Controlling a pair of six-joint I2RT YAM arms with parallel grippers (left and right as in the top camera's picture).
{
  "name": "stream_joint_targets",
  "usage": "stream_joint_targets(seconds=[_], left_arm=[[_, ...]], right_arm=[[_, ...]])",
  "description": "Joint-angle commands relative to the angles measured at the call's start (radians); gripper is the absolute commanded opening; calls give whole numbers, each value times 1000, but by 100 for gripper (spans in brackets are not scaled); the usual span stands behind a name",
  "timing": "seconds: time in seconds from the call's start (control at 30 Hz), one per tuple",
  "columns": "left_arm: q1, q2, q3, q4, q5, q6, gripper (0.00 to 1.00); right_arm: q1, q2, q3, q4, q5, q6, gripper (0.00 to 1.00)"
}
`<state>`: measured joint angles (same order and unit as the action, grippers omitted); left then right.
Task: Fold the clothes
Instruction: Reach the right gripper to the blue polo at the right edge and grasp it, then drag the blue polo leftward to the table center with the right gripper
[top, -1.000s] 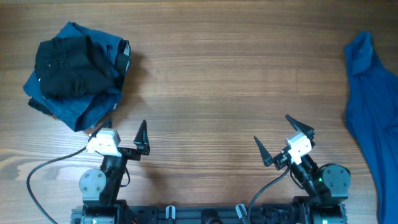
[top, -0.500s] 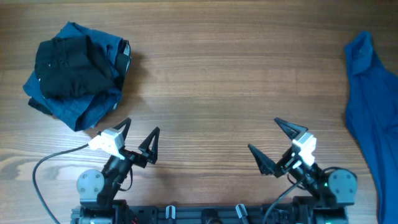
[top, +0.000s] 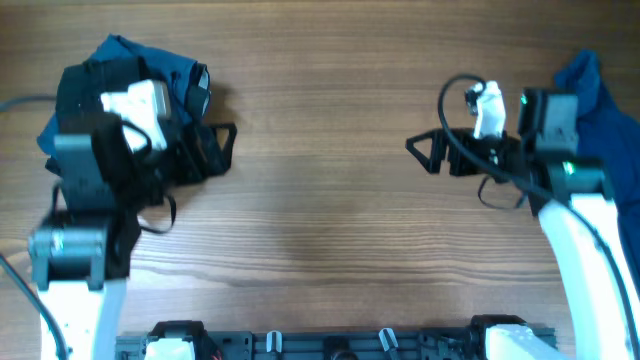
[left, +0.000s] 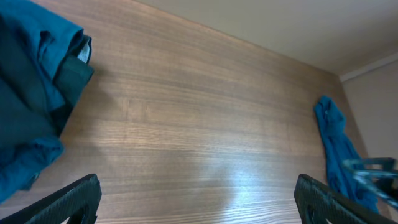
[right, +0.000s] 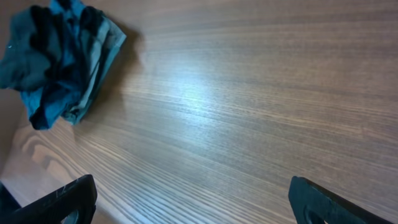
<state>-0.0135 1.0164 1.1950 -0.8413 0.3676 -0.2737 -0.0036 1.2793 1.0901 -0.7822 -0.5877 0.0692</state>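
Observation:
A pile of clothes lies at the table's far left, a black garment (top: 75, 90) on darker blue ones (top: 190, 75). It also shows in the left wrist view (left: 31, 93) and the right wrist view (right: 62, 56). A medium-blue shirt (top: 590, 75) lies at the far right edge, partly hidden by my right arm; it also shows in the left wrist view (left: 336, 149). My left gripper (top: 222, 150) is open and empty, raised just right of the pile. My right gripper (top: 418, 152) is open and empty, raised left of the blue shirt. Both sets of fingers point toward the table's middle.
The wooden table (top: 320, 120) stretches between the two arms. The left arm's body covers part of the pile from above. A wall edge shows beyond the table's far side in the left wrist view (left: 280, 31).
Both arms have risen from the table's front edge and moved a little forward, both grippers still high over the table and short of the clothes. Both grippers stay open.

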Motion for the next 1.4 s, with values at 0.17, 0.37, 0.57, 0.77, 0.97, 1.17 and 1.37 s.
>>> stream_joint_targets(seconds=[0.17, 0.37, 0.57, 0.77, 0.97, 1.17, 1.37], left_arm=[[-4, 130, 118, -94, 111, 34, 100], [-4, 130, 118, -145, 111, 35, 100], [-4, 130, 118, -149, 111, 34, 100], [-4, 130, 118, -160, 111, 34, 100], [-4, 130, 118, -158, 110, 34, 100], [-4, 130, 118, -159, 98, 34, 100], [-4, 130, 118, -163, 58, 34, 100]], right_arm=[[-177, 253, 51, -112, 754, 449, 96], [-486, 432, 51, 102, 715, 578, 80], [-549, 598, 51, 188, 776, 566, 79], [-531, 667, 51, 209, 637, 558, 4], [-358, 609, 51, 256, 242, 412, 4], [18, 595, 50, 328, 183, 376, 4], [294, 591, 51, 482, 152, 347, 7]])
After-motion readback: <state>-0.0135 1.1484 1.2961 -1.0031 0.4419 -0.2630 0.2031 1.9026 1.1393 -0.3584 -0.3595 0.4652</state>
